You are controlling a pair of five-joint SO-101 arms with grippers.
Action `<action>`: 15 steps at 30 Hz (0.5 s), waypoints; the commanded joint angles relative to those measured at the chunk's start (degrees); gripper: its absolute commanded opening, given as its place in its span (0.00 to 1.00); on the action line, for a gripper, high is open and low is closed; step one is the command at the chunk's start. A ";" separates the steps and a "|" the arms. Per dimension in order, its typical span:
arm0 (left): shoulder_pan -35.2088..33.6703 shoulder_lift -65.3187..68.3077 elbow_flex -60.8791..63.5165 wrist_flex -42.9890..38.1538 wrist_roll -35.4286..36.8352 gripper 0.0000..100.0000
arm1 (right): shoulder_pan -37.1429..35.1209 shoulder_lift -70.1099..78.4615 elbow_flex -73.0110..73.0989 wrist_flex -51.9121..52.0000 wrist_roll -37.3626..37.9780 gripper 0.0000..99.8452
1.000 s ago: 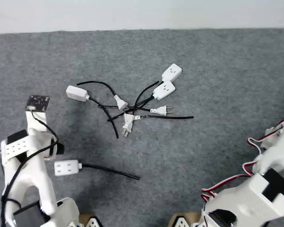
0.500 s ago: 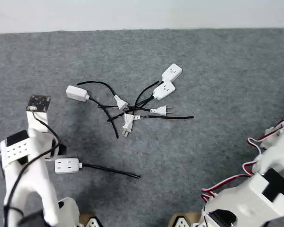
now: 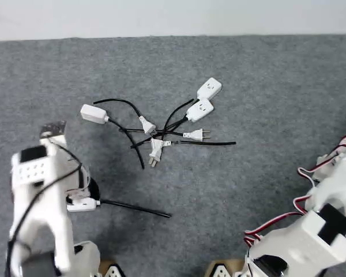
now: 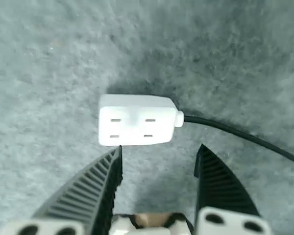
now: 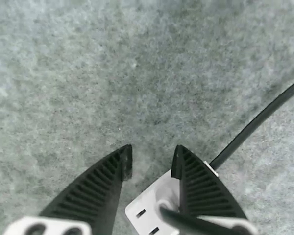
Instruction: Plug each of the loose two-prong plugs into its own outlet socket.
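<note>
Left gripper [image 4: 159, 154]: I see the jaws wide apart with nothing between them.
Near socket [image 4: 137, 127]: the left wrist view gives me a white block lying flat with two pairs of slots facing up. It lies just beyond the fingertips, apart from them.
Cord [image 4: 235, 133]: black, it leaves one end of the near socket.
Left arm [image 3: 40, 196]: from the high view it covers most of the near socket, and I make out only a white end beside the cord.
Right gripper [image 5: 152, 154]: the jaws stand at a narrower gap, with bare carpet [image 3: 265, 86] between the tips.
Second socket [image 5: 146, 208]: a white corner with slots, close under one finger. I cannot tell if they touch.
Cable [image 5: 257, 122]: black, it runs away from the second socket.
Right arm [image 3: 311, 231]: in the high view its body stands at the near right corner.
Tangle in the middle: the high view shows a lone socket [image 3: 93, 113], twin sockets [image 3: 199, 109] and three loose plugs [image 3: 155, 152] with crossed cords, well apart from both arms.
</note>
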 commanded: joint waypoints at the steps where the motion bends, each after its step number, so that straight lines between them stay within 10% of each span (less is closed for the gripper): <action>1: 2.02 17.41 -5.32 -4.66 6.77 0.23 | -1.36 -0.31 -0.62 -0.84 3.16 0.14; 15: 1.41 23.65 1.19 -16.88 10.46 0.23 | -3.21 -0.22 -0.70 -1.10 5.71 0.14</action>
